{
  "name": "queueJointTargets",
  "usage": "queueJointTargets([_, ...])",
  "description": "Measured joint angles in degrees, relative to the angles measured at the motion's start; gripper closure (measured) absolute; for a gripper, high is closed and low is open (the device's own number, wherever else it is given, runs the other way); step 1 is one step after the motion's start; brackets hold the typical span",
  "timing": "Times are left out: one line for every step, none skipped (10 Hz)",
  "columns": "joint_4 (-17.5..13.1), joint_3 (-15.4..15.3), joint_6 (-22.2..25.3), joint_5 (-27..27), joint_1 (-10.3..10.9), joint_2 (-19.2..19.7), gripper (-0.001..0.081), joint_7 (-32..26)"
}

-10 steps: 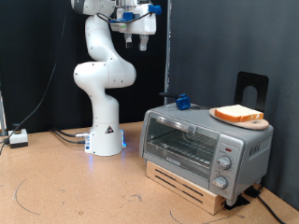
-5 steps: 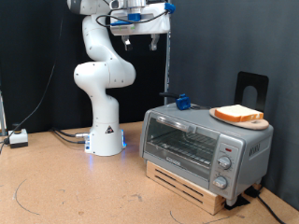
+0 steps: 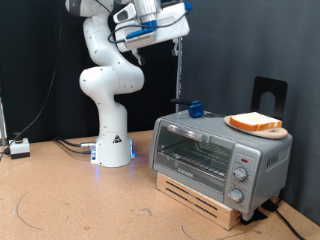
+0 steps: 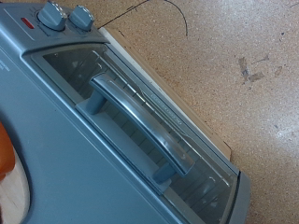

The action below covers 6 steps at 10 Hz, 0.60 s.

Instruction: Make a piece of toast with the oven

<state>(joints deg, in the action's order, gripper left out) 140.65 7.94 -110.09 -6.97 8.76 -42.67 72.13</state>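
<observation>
Item: toaster-oven station, one arm, task barely begun. The oven (image 3: 220,157) sits on a slatted wooden base (image 3: 200,197) on the brown tabletop (image 3: 70,200), right of centre in the exterior view, glass door (image 3: 195,155) shut, door handle (image 4: 140,131) untouched, two knobs (image 3: 240,182) stacked at its right end. The piece of toast (image 3: 254,122) lies flat on a round wooden board (image 3: 262,131) on the oven's roof, towards the right end; a small blue object (image 3: 195,108) stands on the roof's far left part. A black stand (image 3: 268,95) rises behind the board. The gripper (image 3: 178,40) hangs high near the exterior view's top, well above the oven and well apart from the bread, with nothing seen between its fingers; the fingers are parted wide, though they are tiny in the exterior view and absent from the wrist view. The wrist view looks down on the closed door and handle, with a sliver of board at one edge. Judgement: the step in hand is the approach to the door; doing it well means centring over the handle's middle, aligning the fingers across the bar, and descending squarely so the door pulls open without dragging the oven off its base.
</observation>
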Motion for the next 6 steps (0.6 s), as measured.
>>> queueJointTargets([0.00, 0.00, 0.51, -0.76, -0.19, -0.03, -0.0003, 1.68])
queueJointTargets([-0.04, 0.99, 1.83, -3.04, 0.62, -0.25, -0.0003, -2.33])
queueJointTargets([-0.18, 3.11, 4.33, -4.33, 2.22, -0.74, -0.0003, -9.04])
queueJointTargets([-0.22, 5.09, 6.78, -4.84, 3.82, -1.03, -0.0003, -15.71])
queueJointTargets([-0.20, 6.78, 8.52, -4.81, 5.32, -0.86, -0.0003, -22.42])
queueJointTargets([-0.04, 8.09, 8.82, -3.90, 6.63, -0.05, -0.0003, -29.29])
